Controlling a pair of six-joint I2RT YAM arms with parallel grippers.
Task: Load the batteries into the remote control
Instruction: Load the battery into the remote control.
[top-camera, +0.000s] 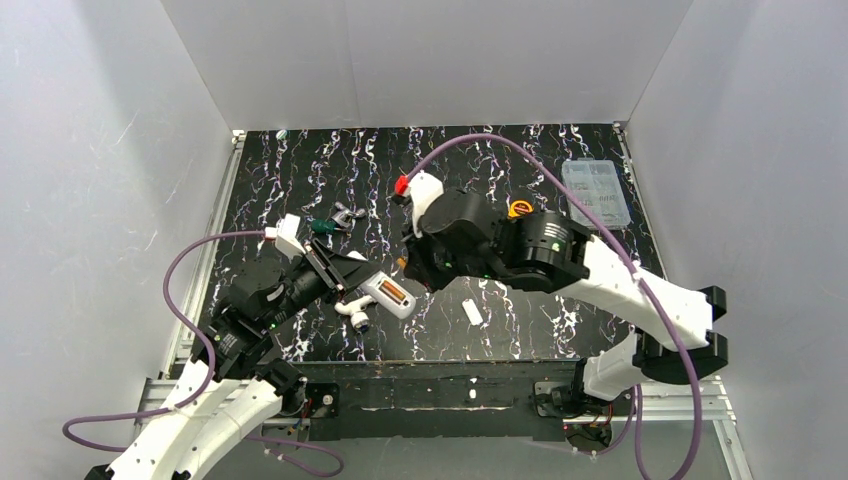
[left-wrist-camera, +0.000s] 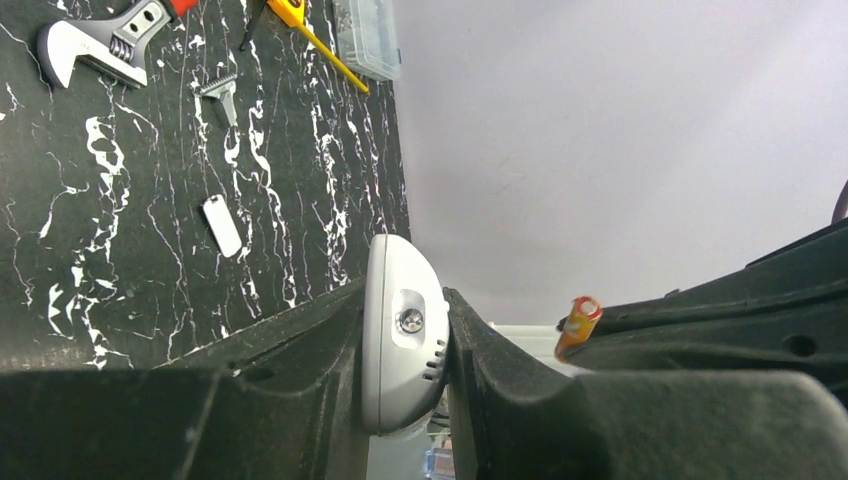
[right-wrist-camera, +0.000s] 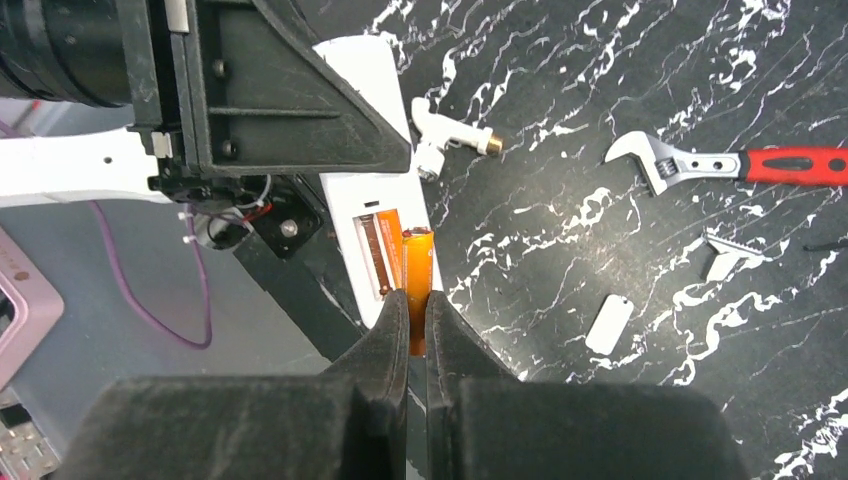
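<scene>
While the remote control (top-camera: 385, 292) is clamped between the closed fingers of the left gripper (left-wrist-camera: 405, 330), it is held over the near part of the black marbled table (top-camera: 300, 170), left of centre, with its open battery recess facing up. One orange battery (right-wrist-camera: 390, 255) is seen lying in the recess. A second battery (right-wrist-camera: 419, 285) is pinched at its near end by the closed right gripper (right-wrist-camera: 416, 310) and is pointed toward 12 o'clock in the right wrist view. It is placed just beside the first cell, on that cell's 3 o'clock side; whether it touches the remote cannot be told. In the top view, a white tube-shaped tool (top-camera: 355, 315) is found just at 7 o'clock of the remote, and a small flat white cover piece (top-camera: 473, 312) is laid apart at 4 o'clock. A red-handled adjustable wrench (right-wrist-camera: 700, 163) is seen at 2 o'clock of the held battery in the right wrist view. A clear plastic box (top-camera: 597, 192) is set well apart at 2 o'clock of the remote, by the table's far right corner.
</scene>
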